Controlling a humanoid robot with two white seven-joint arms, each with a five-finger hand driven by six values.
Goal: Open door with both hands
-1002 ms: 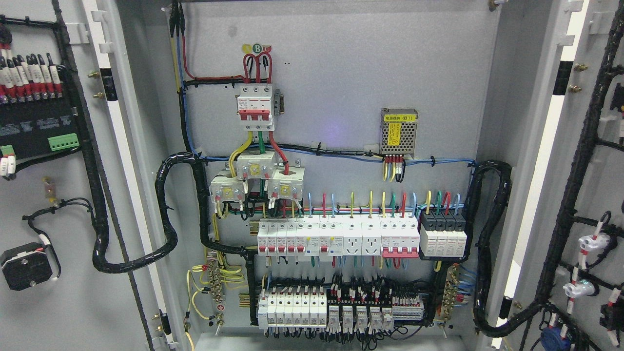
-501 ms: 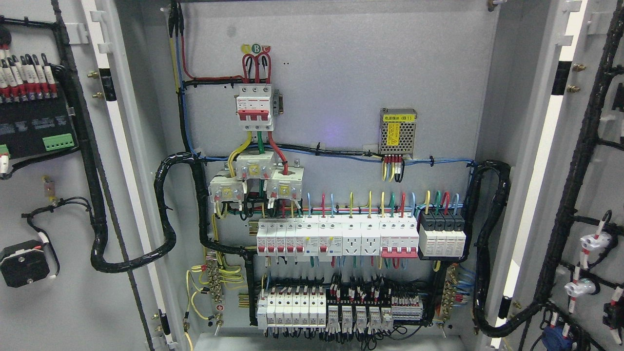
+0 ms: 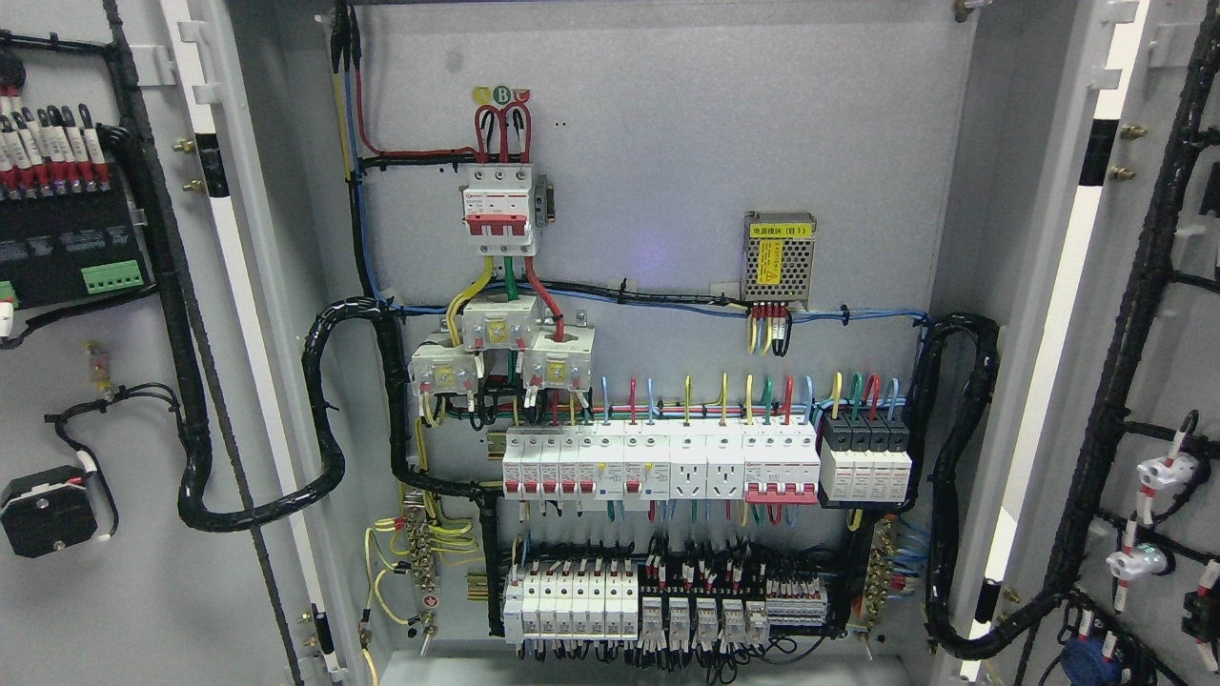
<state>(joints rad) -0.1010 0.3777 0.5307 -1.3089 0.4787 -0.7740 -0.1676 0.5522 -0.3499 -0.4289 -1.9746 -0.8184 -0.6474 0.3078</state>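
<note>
Grey left door [image 3: 114, 591] and right door [image 3: 1158, 381] stand open.

Left door [image 3: 114, 591] and right door [image 3: 1168, 381] flanking breaker panel [image 3: 667, 171].

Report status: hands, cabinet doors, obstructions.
No hands in view. Left door and right door both swung wide; breaker panel exposed. Nothing in the way.

The cabinet back panel [image 3: 667, 143] is plain grey. The main breaker [image 3: 498, 211] is white with red levers. The power supply module [image 3: 780, 255] is perforated silver with a yellow label. Corrugated cable conduit [image 3: 329, 419] is black.
</note>
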